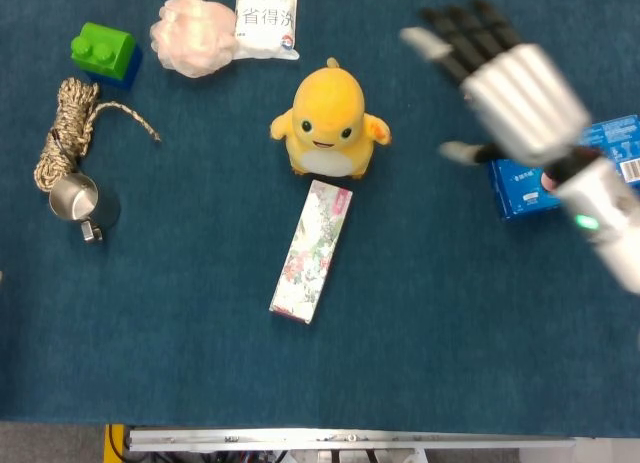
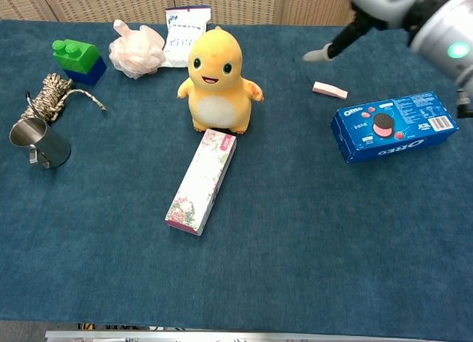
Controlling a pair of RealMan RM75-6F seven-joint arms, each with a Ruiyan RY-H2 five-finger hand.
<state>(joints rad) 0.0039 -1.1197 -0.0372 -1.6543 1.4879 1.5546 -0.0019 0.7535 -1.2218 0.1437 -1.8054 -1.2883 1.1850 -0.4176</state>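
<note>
Silver right hand (image 1: 510, 88), fingers (image 1: 462, 25) seemingly spread; empty

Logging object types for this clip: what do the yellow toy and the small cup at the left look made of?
The yellow toy looks like soft plush: matte, slightly fuzzy surface and rounded stuffed shape. The small cup looks like bare metal, probably steel: shiny grey wall with bright reflections and a thin handle.

Yellow plush toy (image 1: 330, 125), floral-patterned box (image 1: 311, 250), blue cookie box (image 2: 392, 126)
</note>
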